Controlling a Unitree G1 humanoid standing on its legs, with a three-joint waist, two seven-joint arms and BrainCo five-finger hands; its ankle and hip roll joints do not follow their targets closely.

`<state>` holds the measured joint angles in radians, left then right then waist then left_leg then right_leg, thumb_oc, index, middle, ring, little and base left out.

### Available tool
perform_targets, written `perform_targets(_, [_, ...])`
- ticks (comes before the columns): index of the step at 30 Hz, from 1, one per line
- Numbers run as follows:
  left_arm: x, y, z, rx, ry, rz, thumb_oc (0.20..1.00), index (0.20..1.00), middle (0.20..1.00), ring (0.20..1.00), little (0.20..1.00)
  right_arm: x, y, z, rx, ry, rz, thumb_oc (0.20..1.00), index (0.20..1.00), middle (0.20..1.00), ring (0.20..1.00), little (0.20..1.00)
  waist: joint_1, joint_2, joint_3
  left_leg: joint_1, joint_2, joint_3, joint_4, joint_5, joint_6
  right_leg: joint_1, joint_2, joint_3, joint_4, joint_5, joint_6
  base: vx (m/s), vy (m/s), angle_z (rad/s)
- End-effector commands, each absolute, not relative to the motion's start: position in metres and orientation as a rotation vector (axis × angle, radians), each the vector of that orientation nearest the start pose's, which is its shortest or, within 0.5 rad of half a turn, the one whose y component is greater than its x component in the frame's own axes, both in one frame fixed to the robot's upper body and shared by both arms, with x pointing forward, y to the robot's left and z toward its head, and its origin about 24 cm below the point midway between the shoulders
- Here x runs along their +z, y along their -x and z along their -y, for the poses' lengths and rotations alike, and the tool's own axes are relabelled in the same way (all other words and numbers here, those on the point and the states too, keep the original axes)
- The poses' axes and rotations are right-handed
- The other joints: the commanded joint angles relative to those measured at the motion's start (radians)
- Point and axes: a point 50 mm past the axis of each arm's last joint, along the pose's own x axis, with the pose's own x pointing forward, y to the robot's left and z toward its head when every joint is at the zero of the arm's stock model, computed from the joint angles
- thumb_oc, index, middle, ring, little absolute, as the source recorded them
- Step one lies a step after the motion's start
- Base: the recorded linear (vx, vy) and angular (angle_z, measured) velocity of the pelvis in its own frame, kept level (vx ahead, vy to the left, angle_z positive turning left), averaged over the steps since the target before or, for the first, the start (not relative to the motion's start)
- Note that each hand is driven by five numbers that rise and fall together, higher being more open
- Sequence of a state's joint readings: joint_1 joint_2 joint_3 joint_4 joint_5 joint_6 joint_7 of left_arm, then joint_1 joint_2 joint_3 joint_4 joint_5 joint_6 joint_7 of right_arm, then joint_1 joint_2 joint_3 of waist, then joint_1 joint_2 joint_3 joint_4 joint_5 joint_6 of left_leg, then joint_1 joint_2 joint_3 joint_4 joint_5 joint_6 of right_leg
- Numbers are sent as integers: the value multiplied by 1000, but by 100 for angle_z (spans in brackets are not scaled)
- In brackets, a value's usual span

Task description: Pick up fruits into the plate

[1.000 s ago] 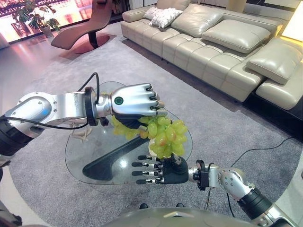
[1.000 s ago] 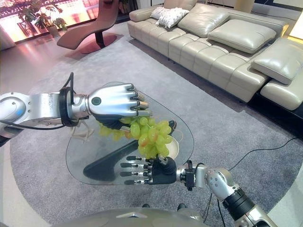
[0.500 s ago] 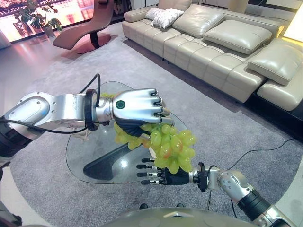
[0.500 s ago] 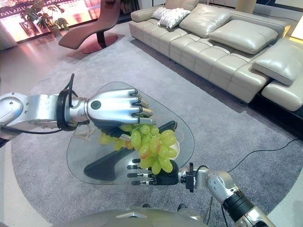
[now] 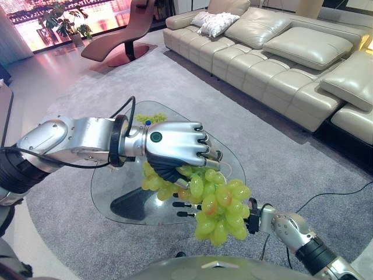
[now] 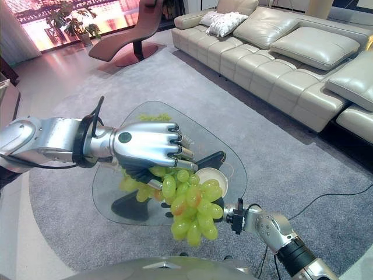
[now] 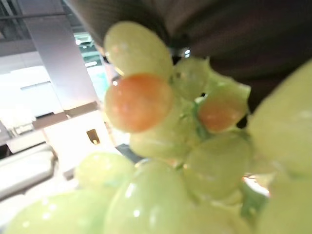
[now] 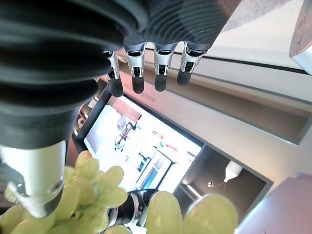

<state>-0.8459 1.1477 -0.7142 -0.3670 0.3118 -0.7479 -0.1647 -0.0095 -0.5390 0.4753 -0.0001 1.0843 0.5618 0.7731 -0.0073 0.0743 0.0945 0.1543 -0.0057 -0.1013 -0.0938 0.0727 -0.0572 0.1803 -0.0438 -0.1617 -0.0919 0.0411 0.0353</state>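
Grapes (image 5: 218,205) hiding right robot hand (image 5: 185,205)

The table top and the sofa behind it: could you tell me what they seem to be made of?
The table top looks like clear glass: the grey carpet and its dark base show through it. The sofa looks like smooth beige leather or imitation leather, with a soft sheen on its cushions; which one cannot be told.
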Motion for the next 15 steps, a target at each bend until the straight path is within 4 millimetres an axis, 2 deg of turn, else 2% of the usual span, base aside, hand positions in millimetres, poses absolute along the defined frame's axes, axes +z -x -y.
perform_targets(1, [249,-221,-101,-1140,-1437,1309,200,200,200,200,200,37,-185,109,1310,-893,-504,1000,1000,1000,1000,1000,10,-44,11,59,-44,68,25,-171,21,13,-43,4,19,-60,82,0,0,0])
perform_targets(8, [231,-223,-106,-1216,-1527,1267,200,200,200,200,200,49,-182,104,1412,-968,-494,1000,1000,1000,1000,1000,5,-34,20,64,-44,76,27,-171,22,16,-43,8,21,-61,81,0,0,0])
perform_targets(15, [223,-233,-112,-1215,-1647,1248,200,200,200,200,200,56,-174,101,1527,-1000,-563,1000,1000,1000,1000,1000,0,-24,25,64,-43,79,26,-169,20,14,-42,13,21,-61,82,0,0,0])
